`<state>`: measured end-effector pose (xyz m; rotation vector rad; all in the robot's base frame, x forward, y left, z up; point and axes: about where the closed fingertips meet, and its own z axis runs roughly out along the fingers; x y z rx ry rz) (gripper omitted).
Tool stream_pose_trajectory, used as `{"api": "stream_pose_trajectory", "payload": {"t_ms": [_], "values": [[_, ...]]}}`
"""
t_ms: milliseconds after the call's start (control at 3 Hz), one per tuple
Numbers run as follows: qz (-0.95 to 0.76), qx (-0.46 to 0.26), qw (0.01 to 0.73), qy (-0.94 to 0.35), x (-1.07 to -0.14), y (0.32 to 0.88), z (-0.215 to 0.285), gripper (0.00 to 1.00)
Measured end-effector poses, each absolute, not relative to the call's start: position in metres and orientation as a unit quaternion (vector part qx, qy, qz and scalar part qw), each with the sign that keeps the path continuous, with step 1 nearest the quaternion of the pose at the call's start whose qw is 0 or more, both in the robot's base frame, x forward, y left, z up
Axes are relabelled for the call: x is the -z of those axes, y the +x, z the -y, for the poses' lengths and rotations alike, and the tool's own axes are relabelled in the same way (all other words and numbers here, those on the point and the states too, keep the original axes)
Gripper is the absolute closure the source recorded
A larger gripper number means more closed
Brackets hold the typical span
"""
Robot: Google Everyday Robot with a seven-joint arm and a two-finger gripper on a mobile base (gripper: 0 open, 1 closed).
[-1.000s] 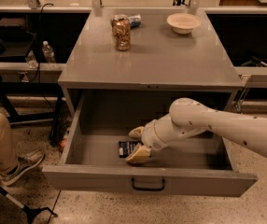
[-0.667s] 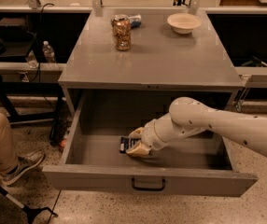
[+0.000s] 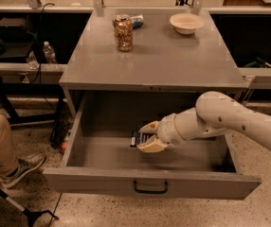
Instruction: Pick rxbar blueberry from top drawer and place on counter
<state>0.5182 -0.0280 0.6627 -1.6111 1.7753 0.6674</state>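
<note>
arm: off-white, fat rounded shell segments, small dark dots
wrist: ringed white collar
gripper: tan jaws, inside top drawer

I see the grey counter bearing a brown can, a bluish item just behind it, and a pale bowl. My gripper is in the top drawer below, gripping the rxbar blueberry.

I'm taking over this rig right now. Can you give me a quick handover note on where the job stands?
The gripper is inside the open top drawer, shut on the rxbar blueberry.
The counter holds a can and a bowl; the bar is not there yet.
Done: drawer open, bar grasped.
Left: lift it out, set it on the counter, release.
</note>
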Motion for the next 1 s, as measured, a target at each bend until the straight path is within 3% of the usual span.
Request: {"api": "stream_pose_trajectory", "payload": {"t_ms": [333,1000], "values": [[-0.679,-0.241,0.336,-0.606,-0.715,0.525,0.067,1.0],[-0.685,-0.222,0.355,-0.596,-0.737,0.523,0.091,1.0]]}}
